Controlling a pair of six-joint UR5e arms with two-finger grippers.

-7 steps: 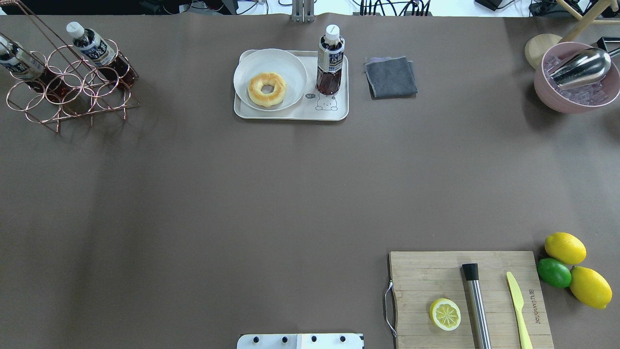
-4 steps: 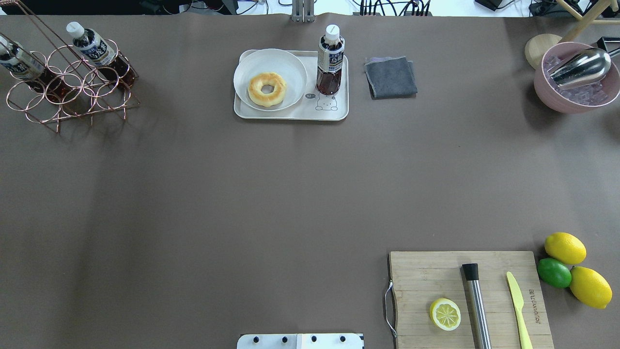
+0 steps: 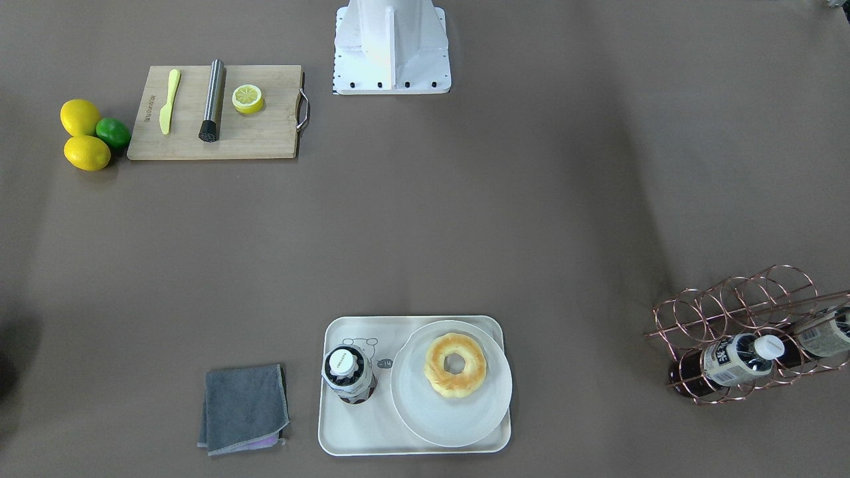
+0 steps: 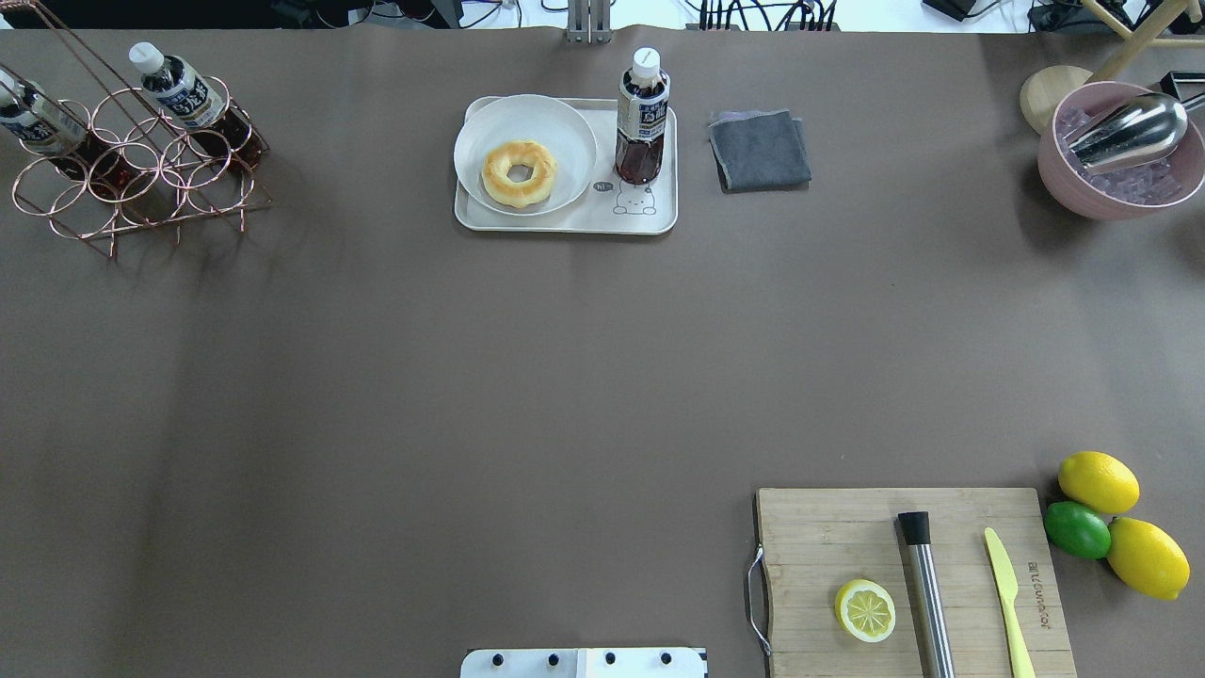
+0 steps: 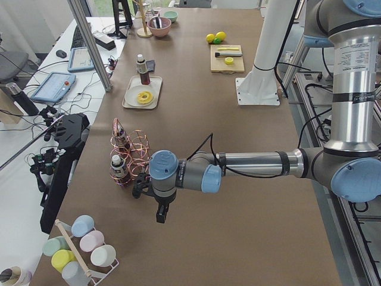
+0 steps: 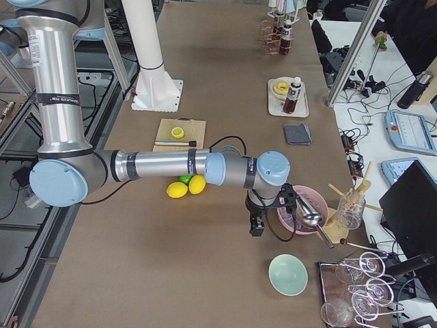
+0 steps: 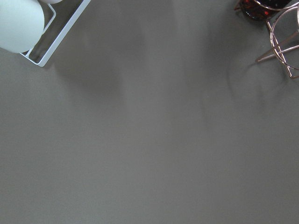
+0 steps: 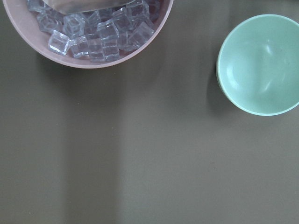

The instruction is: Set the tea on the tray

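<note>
The tea (image 4: 643,122) stands upright on the cream tray (image 4: 565,222), by the bear drawing and to the right of a round plate with a doughnut (image 4: 519,173). It also shows from above in the front view (image 3: 347,372) on the tray (image 3: 372,439). My left gripper (image 5: 161,214) hangs over bare table beside the copper rack, far from the tray. My right gripper (image 6: 256,227) hangs beside the pink ice bowl. Both show only in the side views, so I cannot tell whether they are open or shut. Nothing shows held in either.
A copper wire rack (image 4: 141,179) with two more tea bottles (image 4: 184,92) sits far left. A grey cloth (image 4: 759,149) lies right of the tray. A pink ice bowl (image 4: 1062,179) with a scoop, a cutting board (image 4: 828,537), lemons (image 4: 1098,481) and a green bowl (image 8: 259,65) are on the right.
</note>
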